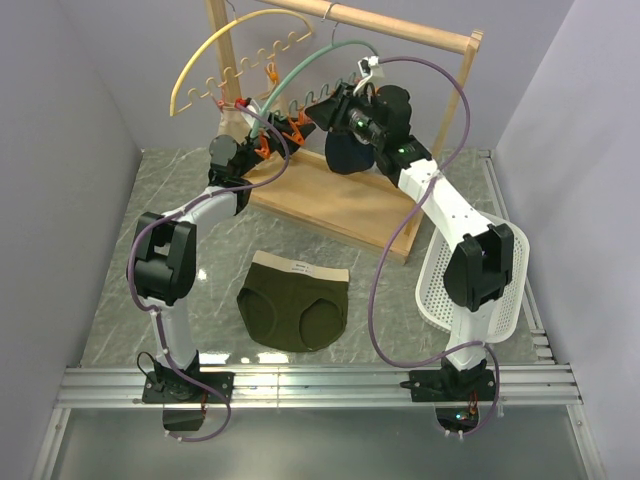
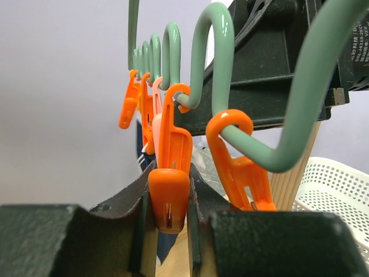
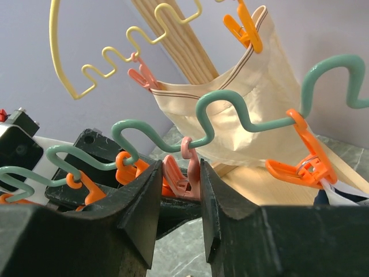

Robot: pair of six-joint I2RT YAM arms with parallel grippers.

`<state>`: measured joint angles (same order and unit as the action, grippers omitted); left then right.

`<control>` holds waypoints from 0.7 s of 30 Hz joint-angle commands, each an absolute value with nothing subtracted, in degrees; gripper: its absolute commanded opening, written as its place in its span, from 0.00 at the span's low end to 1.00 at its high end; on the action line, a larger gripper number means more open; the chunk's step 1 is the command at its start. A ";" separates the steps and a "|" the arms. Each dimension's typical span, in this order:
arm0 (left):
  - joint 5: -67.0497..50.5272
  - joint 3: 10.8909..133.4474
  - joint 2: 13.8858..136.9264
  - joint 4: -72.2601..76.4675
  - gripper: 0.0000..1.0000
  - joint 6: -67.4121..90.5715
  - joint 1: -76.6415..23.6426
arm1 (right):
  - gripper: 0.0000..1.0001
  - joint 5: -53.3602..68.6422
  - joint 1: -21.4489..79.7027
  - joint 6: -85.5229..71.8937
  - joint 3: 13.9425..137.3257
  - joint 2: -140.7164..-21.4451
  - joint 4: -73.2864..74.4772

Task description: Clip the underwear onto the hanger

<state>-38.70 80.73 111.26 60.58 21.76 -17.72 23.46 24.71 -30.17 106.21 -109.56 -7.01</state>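
The white perforated plastic basket (image 1: 505,300) stands on the right side of the grey marbled table (image 1: 190,200), just beside the right arm. The arm hides most of its inside, so its contents cannot be told. The dark olive-green briefs with a tan waistband (image 1: 295,310) lie flat on the table between the two arms, well apart from the hanger. A small pale label (image 1: 298,267) sits on the waistband, its print too small to read. The thin teal-green arc hanger (image 1: 300,70) hangs by its hook from the wooden rack (image 1: 420,36), beside a cream-yellow scalloped hanger (image 1: 215,38). The left fingers (image 2: 124,210) stand narrow, clamped on the lower end of an orange clip (image 2: 171,167) that hangs from the teal wire. The right fingers (image 3: 144,202) stand partly apart with a pink clip (image 3: 183,173) between them; whether they press it cannot be told. White lettering (image 2: 353,40) on the black housing behind the clips is cut off and unreadable.
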 commanded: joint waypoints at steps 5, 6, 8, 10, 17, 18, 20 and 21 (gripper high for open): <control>-42.10 83.50 110.39 63.46 0.01 20.74 -19.77 | 0.38 17.67 26.54 -29.80 107.93 -111.01 -4.13; -41.93 83.50 110.30 63.28 0.01 20.66 -19.86 | 0.39 16.88 26.89 -29.62 107.67 -110.83 -4.13; -41.84 83.58 110.39 62.76 0.01 20.30 -19.95 | 0.42 14.86 27.07 -29.27 107.58 -110.57 -3.87; -41.22 83.58 110.30 62.05 0.01 19.69 -20.04 | 0.45 13.72 27.59 -28.92 107.40 -110.30 -3.87; -41.22 83.67 110.04 61.53 0.00 19.25 -20.30 | 0.44 10.90 28.39 -28.21 106.61 -109.51 -4.75; -41.22 83.76 109.95 61.35 0.00 19.07 -20.30 | 0.42 10.38 28.30 -28.13 106.52 -109.51 -4.92; -41.39 83.50 109.86 61.26 0.01 18.98 -20.30 | 0.35 9.76 28.48 -28.12 106.87 -109.86 -4.57; -41.57 83.50 109.78 61.17 0.01 18.98 -20.39 | 0.32 10.02 28.39 -28.04 107.31 -110.04 -4.40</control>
